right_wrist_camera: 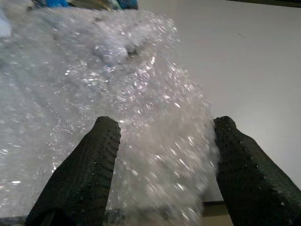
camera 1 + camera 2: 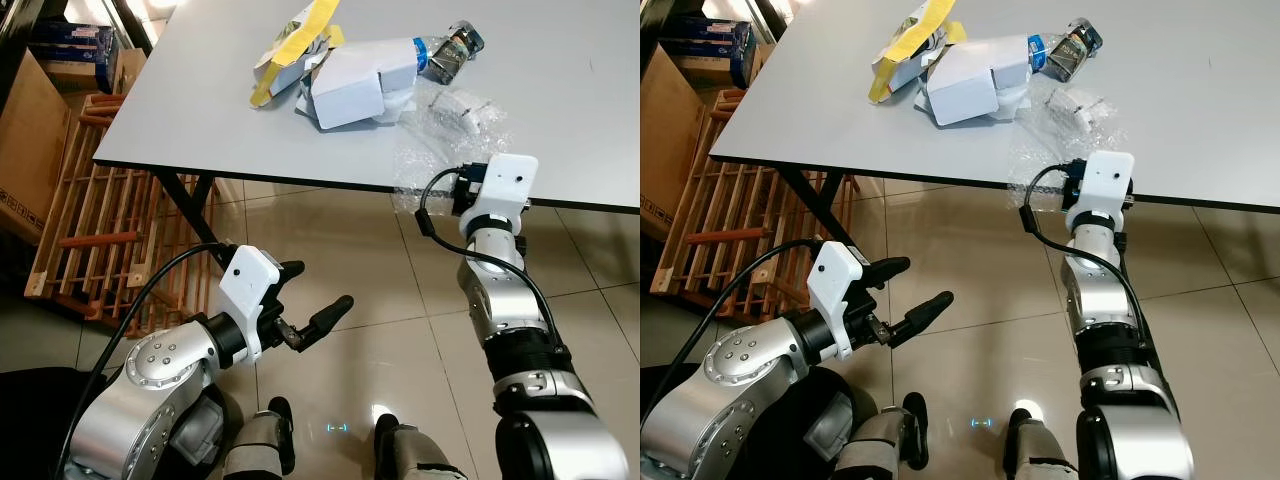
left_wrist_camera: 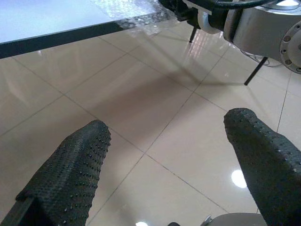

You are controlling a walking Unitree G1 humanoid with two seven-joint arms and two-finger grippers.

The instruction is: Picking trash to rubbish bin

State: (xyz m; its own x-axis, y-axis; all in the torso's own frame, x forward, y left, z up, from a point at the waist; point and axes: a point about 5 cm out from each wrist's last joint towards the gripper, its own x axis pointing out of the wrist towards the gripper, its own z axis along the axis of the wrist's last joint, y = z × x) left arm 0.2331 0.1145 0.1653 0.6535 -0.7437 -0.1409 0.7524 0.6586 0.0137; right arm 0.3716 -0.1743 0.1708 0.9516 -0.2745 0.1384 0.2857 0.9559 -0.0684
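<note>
Right gripper (image 1: 162, 155) at table (image 2: 560, 120) near edge, fingers spread either side of bubble wrap (image 1: 117, 94), not yet clamped. Wrap hanging partly over that edge. Left gripper (image 2: 310, 300) idle in front of table, released, over floor tiles. Risks: thin slippery film bunching or slipping out on close; a pull may drag the crushed plastic bottle (image 2: 445, 50) and white carton (image 2: 350, 85) just behind it. No bin visible

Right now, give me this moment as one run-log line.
right gripper: open, straddling clear bubble wrap at grey table edge | left gripper: open, idle above floor | white box, crushed bottle: on table
</note>
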